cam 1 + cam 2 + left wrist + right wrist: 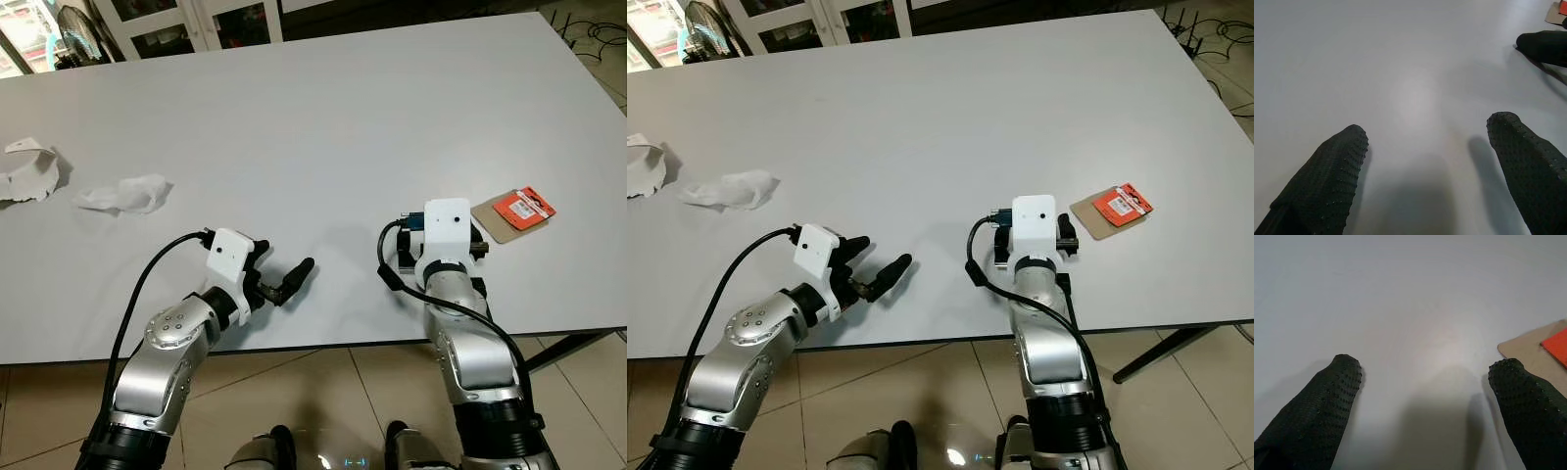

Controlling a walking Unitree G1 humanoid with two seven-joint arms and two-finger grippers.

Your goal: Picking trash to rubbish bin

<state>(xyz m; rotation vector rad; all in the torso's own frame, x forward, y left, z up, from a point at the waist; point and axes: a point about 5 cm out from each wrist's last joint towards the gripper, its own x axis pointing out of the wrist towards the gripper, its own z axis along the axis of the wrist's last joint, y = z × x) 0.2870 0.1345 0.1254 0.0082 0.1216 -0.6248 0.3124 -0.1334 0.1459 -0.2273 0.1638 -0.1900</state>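
On the white table (323, 127), a crumpled white tissue (122, 194) lies at the left. A torn piece of white paper (29, 174) lies beyond it at the far left edge. A brown card with an orange label (512, 213) lies at the right. My left gripper (1425, 142) hovers open over bare table near the front edge, with the tissue well off to its left. My right gripper (1425, 382) is open just above the table, and the brown card (1533, 350) lies close beside its right finger. Nothing is between either pair of fingers.
The table's front edge (323, 343) runs just under both wrists, with tiled floor (323, 392) below. A table leg (568, 348) shows at the lower right. A fan (83, 34) and glass cabinet doors (196, 24) stand behind the table. Cables (598, 39) lie on the floor at the far right.
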